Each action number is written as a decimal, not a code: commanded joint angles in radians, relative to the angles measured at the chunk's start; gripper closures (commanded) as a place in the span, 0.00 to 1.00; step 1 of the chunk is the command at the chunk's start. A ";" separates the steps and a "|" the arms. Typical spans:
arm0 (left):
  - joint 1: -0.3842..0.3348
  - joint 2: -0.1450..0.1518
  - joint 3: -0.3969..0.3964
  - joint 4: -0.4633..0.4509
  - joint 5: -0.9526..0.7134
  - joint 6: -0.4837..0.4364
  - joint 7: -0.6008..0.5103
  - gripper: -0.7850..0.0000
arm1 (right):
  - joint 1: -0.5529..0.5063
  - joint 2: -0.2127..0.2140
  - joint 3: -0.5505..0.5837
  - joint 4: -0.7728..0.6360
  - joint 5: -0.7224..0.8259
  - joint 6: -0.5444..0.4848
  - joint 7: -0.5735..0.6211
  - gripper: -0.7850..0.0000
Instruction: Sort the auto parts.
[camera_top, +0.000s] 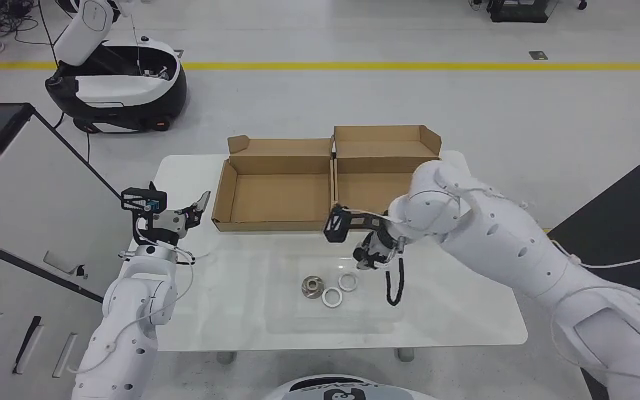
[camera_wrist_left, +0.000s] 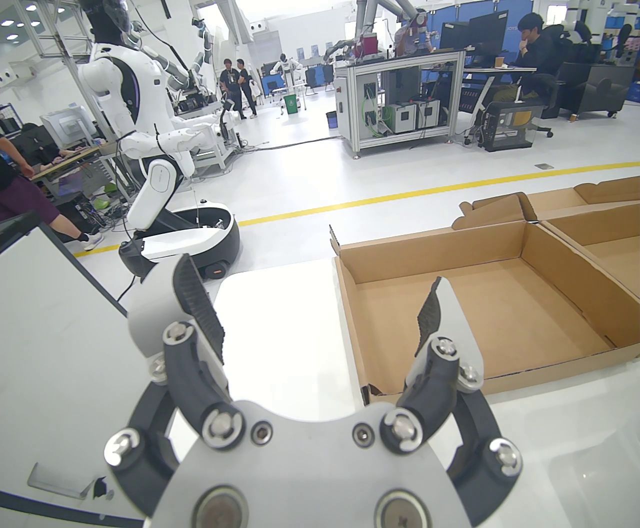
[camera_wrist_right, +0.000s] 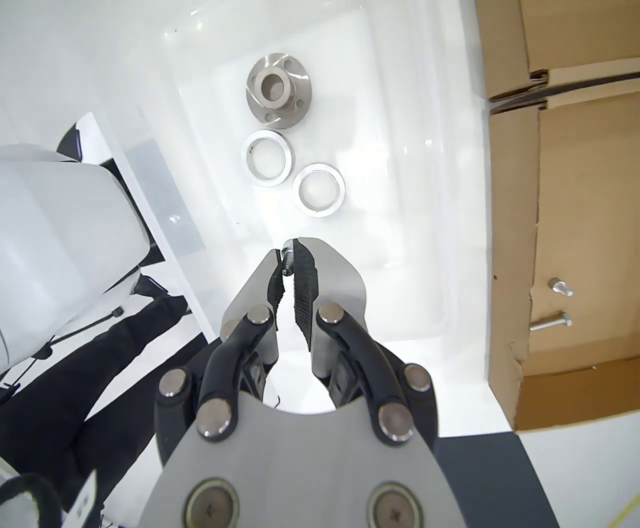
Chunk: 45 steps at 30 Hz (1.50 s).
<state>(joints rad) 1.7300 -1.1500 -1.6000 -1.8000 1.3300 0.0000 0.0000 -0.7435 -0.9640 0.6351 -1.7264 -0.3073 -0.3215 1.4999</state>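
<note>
A steel flange and two flat metal rings lie on the white table inside a clear shallow tray. Just beside them, my right gripper is shut on a small threaded bolt whose end pokes out at the fingertips. From above, the right gripper hangs over the table in front of the right cardboard box, near the flange. Two bolts lie in that box. My left gripper is open and holds nothing, at the table's left side beside the left box.
The two open cardboard boxes stand side by side at the back of the table. A dark-edged white panel leans to the left of the table. Another robot's base stands on the floor behind.
</note>
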 joint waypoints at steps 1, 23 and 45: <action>0.000 0.000 0.000 0.000 0.000 0.000 0.000 0.00 | -0.022 0.022 0.035 0.008 0.021 -0.027 -0.029 1.00; 0.000 0.000 0.000 0.000 0.000 0.000 0.000 0.00 | 0.114 0.207 -0.107 0.185 0.360 -0.691 -0.692 1.00; 0.000 0.000 0.000 0.000 0.000 0.000 0.000 0.00 | 0.220 0.209 -0.183 0.169 0.567 -0.691 -0.692 1.00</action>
<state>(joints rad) 1.7300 -1.1500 -1.6000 -1.8000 1.3300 0.0000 0.0000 -0.5230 -0.7552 0.4519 -1.5578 0.2627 -1.0123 0.8079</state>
